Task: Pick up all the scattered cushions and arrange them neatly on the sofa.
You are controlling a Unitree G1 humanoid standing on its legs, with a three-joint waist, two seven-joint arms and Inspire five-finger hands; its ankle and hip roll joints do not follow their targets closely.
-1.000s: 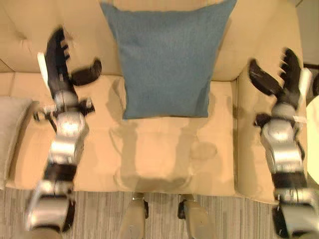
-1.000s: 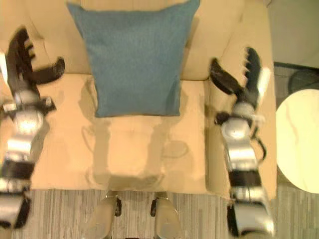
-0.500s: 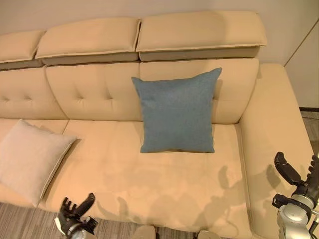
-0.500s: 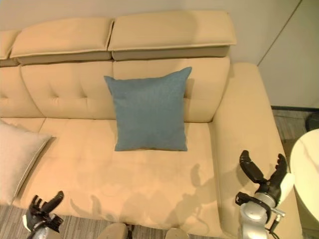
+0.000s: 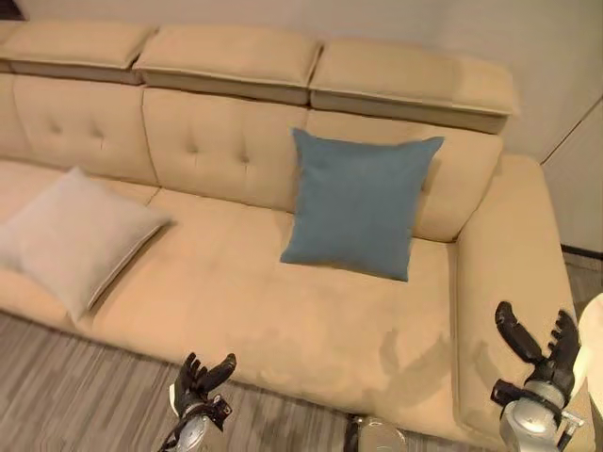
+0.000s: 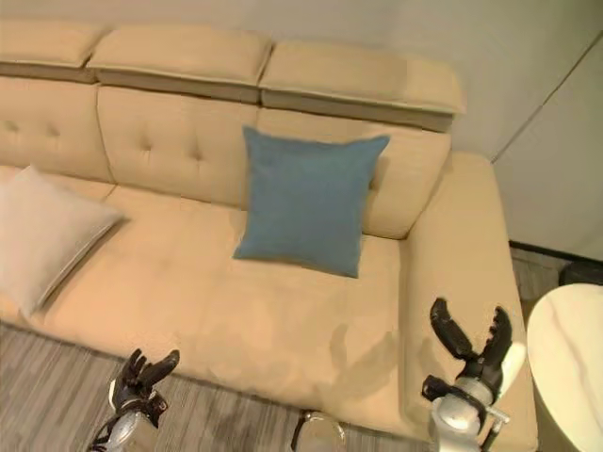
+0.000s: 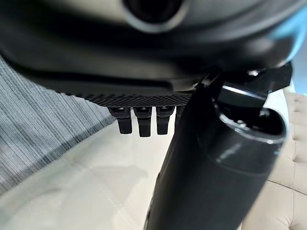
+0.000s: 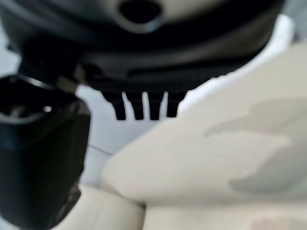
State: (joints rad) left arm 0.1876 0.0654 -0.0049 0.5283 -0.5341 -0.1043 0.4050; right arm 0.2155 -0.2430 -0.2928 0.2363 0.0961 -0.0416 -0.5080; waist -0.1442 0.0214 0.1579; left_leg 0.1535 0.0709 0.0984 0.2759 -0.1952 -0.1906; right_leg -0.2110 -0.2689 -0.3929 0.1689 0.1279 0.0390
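Observation:
A blue cushion (image 5: 359, 204) stands upright against the backrest of the beige sofa (image 5: 236, 301), right of its middle. A pale beige cushion (image 5: 80, 235) lies flat on the seat at the left end. My left hand (image 5: 200, 378) hangs low in front of the seat's front edge, open and holding nothing. My right hand (image 5: 540, 350) hovers over the sofa's right armrest, open too, fingers spread. Both hands are well away from the cushions.
Grey striped floor (image 5: 57, 377) runs in front of the sofa. A round white table (image 6: 570, 367) stands just right of the armrest. A pale wall (image 6: 528, 85) rises behind and to the right.
The camera has swung back and leftward, so more of the sofa's left side and the pale cushion show. Both hands stay low and open; the blue cushion has not moved.

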